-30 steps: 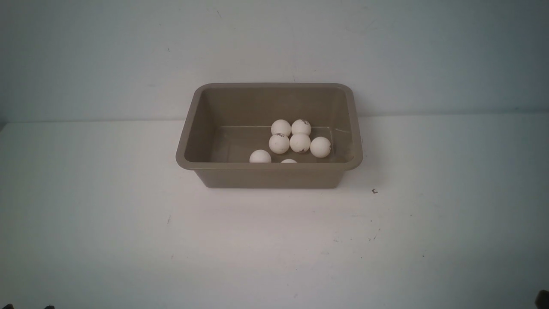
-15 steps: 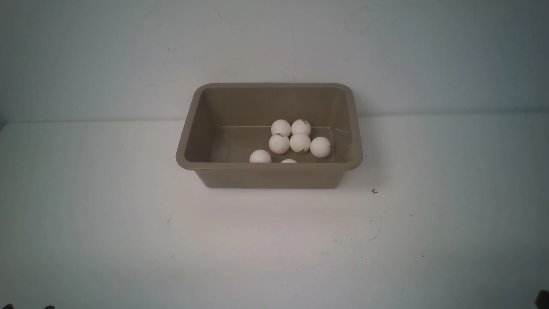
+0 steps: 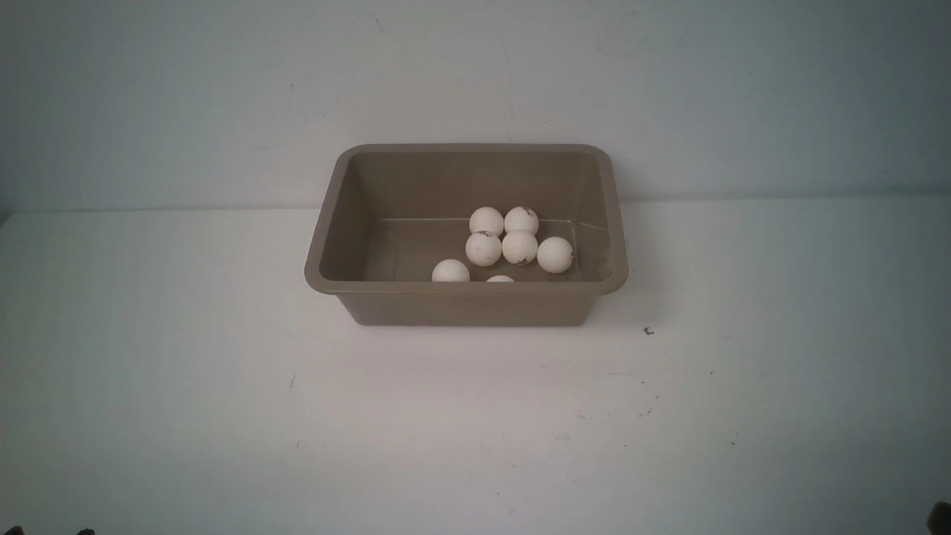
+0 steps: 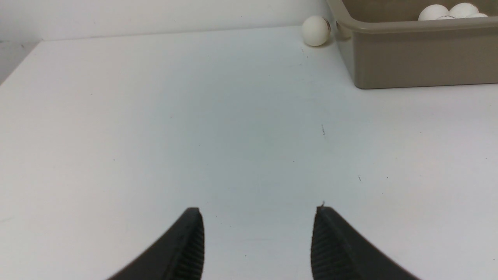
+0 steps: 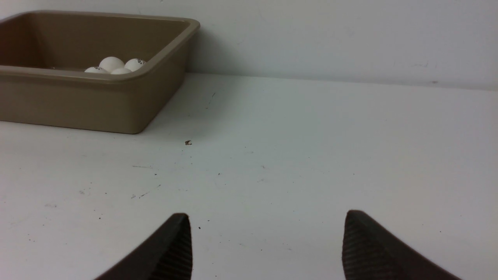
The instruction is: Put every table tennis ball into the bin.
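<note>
One table tennis ball (image 4: 316, 30) lies loose on the table (image 3: 475, 431), just beside the bin (image 3: 466, 303) at its far left corner, hidden from your front view. Your left gripper (image 4: 256, 243) is the nearer one, fingers spread and empty, the ball well ahead. Right gripper (image 5: 266, 247) likewise open, holding nothing. Seven balls (image 3: 520, 247) rest inside the bin
</note>
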Controlling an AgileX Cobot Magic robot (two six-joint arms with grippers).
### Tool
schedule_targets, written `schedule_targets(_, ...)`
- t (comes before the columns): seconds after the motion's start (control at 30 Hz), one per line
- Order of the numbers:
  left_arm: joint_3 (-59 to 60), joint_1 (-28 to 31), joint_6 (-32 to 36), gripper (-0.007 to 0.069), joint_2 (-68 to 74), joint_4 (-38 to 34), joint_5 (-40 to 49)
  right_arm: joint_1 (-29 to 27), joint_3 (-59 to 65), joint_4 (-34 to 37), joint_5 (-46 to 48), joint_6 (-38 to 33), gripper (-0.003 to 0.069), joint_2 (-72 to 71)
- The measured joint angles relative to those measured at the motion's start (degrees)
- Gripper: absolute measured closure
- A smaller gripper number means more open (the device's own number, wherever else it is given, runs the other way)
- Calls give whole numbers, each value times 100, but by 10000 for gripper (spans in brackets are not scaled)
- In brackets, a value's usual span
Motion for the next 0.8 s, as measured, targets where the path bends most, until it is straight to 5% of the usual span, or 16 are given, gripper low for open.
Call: schedule_targets(0.8, 0, 0, 0, 283, 0, -6, 0, 0, 0, 0, 0, 125, 186, 0)
